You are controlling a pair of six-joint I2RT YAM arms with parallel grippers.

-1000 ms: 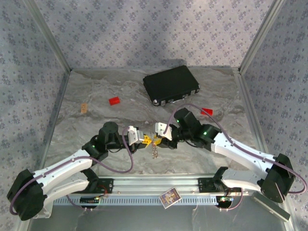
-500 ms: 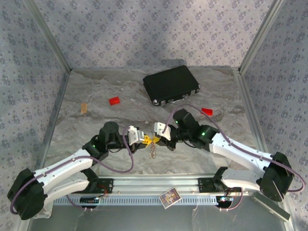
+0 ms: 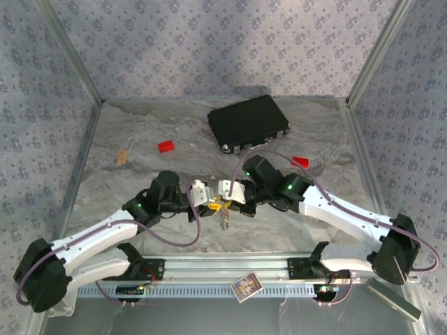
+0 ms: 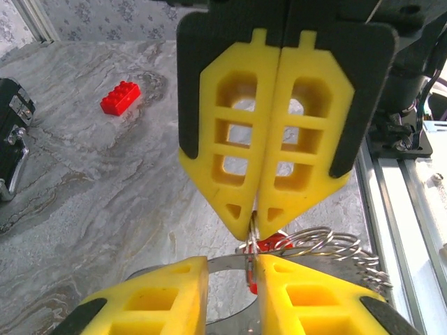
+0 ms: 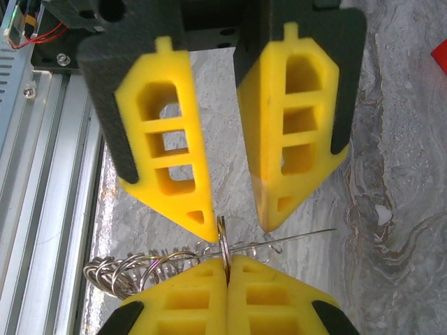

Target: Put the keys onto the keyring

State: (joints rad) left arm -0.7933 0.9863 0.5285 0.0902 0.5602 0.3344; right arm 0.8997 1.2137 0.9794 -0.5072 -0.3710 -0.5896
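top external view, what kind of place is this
Probably a robot lab test cell: patterned walls on a metal frame box in a marbled tabletop, and the left arm and right arm are bolted to a rail at its near edge.

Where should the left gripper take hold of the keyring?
Probably on the bare rim of the keyring, which stands edge-on just past the shut right gripper, pinching its two flat faces. Come head-on from opposite: the open left gripper straddles that rim, clear of the coils to one side.
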